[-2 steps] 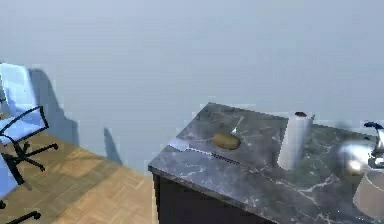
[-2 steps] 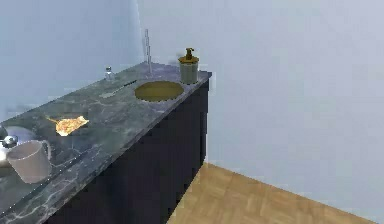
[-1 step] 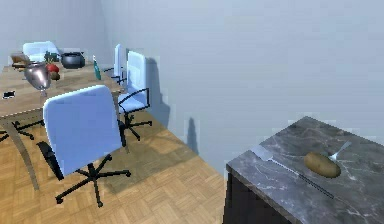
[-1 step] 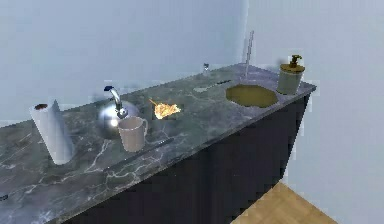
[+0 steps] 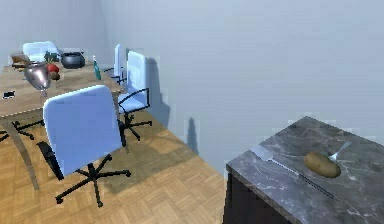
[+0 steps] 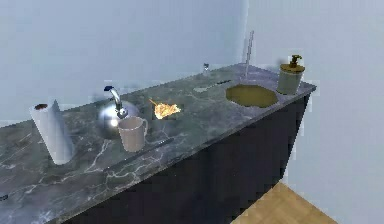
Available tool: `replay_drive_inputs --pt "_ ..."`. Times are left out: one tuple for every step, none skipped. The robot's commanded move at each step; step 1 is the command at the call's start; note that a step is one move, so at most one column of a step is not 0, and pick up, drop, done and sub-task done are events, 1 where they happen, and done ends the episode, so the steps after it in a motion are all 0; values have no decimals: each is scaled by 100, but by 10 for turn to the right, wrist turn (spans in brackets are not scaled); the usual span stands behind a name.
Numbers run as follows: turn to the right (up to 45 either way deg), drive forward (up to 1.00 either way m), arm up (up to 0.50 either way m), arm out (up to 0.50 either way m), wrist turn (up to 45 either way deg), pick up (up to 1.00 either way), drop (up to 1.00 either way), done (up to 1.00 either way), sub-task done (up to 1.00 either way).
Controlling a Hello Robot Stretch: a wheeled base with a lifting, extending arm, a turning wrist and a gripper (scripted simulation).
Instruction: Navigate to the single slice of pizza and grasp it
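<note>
A small orange-yellow wedge, the pizza slice (image 6: 165, 109), lies flat on the dark marble counter (image 6: 200, 125) in the arm side view, just right of a shiny metal kettle (image 6: 114, 115) and behind a beige mug (image 6: 132, 133).
A paper towel roll (image 6: 53, 131) stands at the counter's left. A flat brownish-gold dish with a thin upright rod behind it and a soap dispenser (image 6: 292, 74) are at its right. In the forward view, a counter corner (image 5: 290, 180) bears a potato (image 5: 322, 164) and a spatula; white office chairs (image 5: 82, 130) surround a wooden table (image 5: 30, 90).
</note>
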Motion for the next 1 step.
replay_drive_inputs --pt "0 0 38 0 0 0 0 0 0"
